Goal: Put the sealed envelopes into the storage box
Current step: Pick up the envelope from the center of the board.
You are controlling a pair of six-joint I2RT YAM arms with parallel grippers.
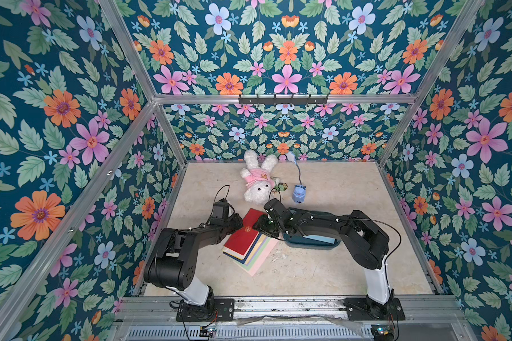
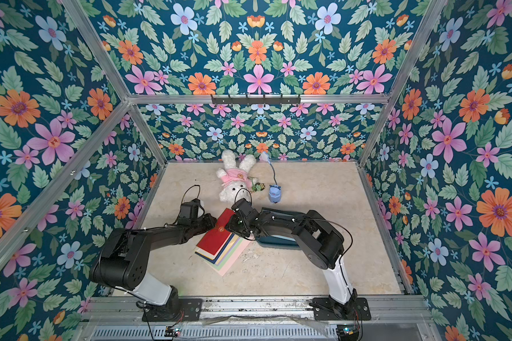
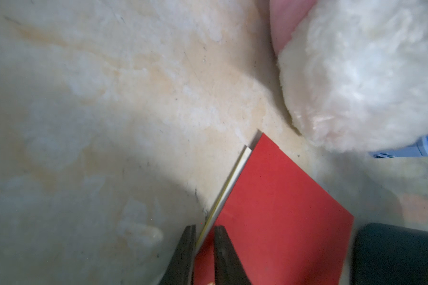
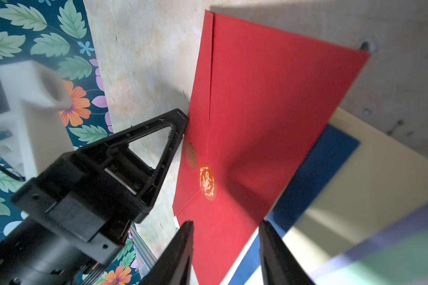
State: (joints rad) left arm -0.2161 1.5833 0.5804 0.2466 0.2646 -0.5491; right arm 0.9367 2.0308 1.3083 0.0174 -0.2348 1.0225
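Floral-walled worktop [image 1: 322, 274], left end effector [image 3: 205, 233] low, clenched on edge of red envelope [image 3: 277, 202], right end effector [image 4: 227, 223] opposite, released over its corner, plush rabbit [image 1: 257, 183] lay behind.

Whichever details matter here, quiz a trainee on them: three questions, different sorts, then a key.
1. True or false: the left gripper pinches an edge of the red envelope.
2. In a top view, what partly hides the storage box? A the right arm; B the plush rabbit; C the blue toy.
3. Fill in: the right gripper has its jaws standing ___.
Key: 1 true; 2 A; 3 open.
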